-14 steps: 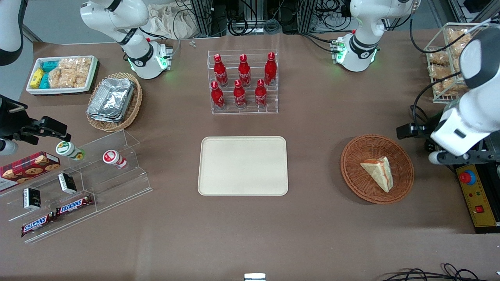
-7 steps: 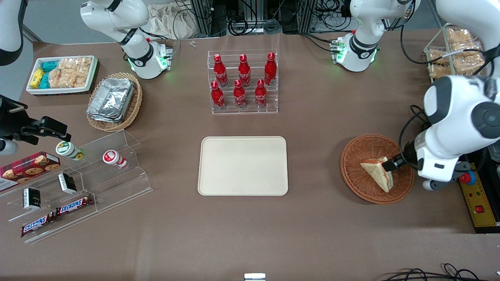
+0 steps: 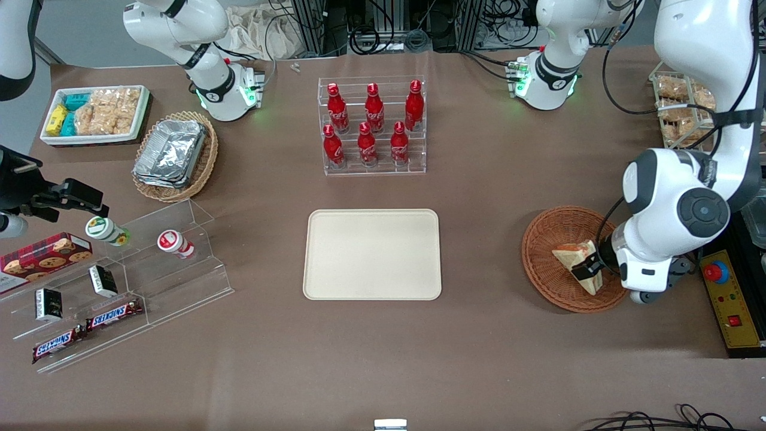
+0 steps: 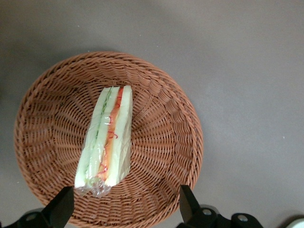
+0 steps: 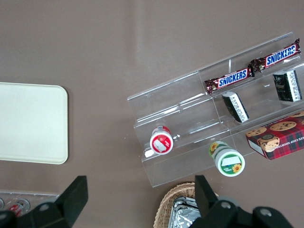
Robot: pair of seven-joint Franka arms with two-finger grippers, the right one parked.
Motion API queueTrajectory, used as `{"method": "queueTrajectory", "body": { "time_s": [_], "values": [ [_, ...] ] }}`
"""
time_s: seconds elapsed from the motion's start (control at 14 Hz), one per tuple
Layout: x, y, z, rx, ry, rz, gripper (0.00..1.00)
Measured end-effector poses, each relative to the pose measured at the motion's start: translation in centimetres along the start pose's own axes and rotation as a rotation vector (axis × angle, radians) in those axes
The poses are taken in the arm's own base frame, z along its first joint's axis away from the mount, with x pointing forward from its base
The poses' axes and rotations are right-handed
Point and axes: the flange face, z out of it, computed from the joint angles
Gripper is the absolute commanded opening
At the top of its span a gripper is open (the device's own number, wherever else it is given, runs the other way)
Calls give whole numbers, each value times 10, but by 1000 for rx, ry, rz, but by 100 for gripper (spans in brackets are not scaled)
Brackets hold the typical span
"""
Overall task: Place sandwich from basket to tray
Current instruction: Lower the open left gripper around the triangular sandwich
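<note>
The sandwich (image 3: pixel 570 256), a pale bread wedge with orange and green filling in clear wrap, lies in the reddish-brown wicker basket (image 3: pixel 547 239) toward the working arm's end of the table. It also shows in the left wrist view (image 4: pixel 106 140), inside the basket (image 4: pixel 156 142). My gripper (image 3: pixel 589 268) hangs just above the basket over the sandwich's wide end. Its fingers (image 4: pixel 189 204) are spread wide and hold nothing. The cream tray (image 3: pixel 372 254) lies flat at the table's middle, bare.
A clear rack of red bottles (image 3: pixel 372 126) stands farther from the front camera than the tray. A wire basket of snack bags (image 3: pixel 679 108) stands at the working arm's end. A yellow control box (image 3: pixel 730 302) sits beside the basket. A clear stepped shelf (image 3: pixel 119 281) holds snacks at the parked arm's end.
My arm came down over the basket. The gripper now hangs above the sandwich's wide end. The sandwich has not moved.
</note>
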Motion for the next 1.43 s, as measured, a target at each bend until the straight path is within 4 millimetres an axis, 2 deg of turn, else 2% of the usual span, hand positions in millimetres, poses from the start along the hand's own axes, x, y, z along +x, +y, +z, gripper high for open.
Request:
{"method": "queueTrajectory", "body": {
  "time_s": [0.14,0.64,1.07,1.14,1.21,1.29,1.36,1.43],
  "values": [
    [1,-2,13,3,-5,-10,100],
    [1,-29,58,-1,9,-41,100],
    [-3,-33,85,4,-3,-42,99],
    [-3,-32,90,1,-3,-41,87],
    [-3,-32,96,-1,-3,-41,57],
    [-2,-31,101,-2,-3,-41,19],
    [-2,-31,105,-3,-4,-41,0],
    [-2,-31,105,-4,-3,-41,0]
  ]
}}
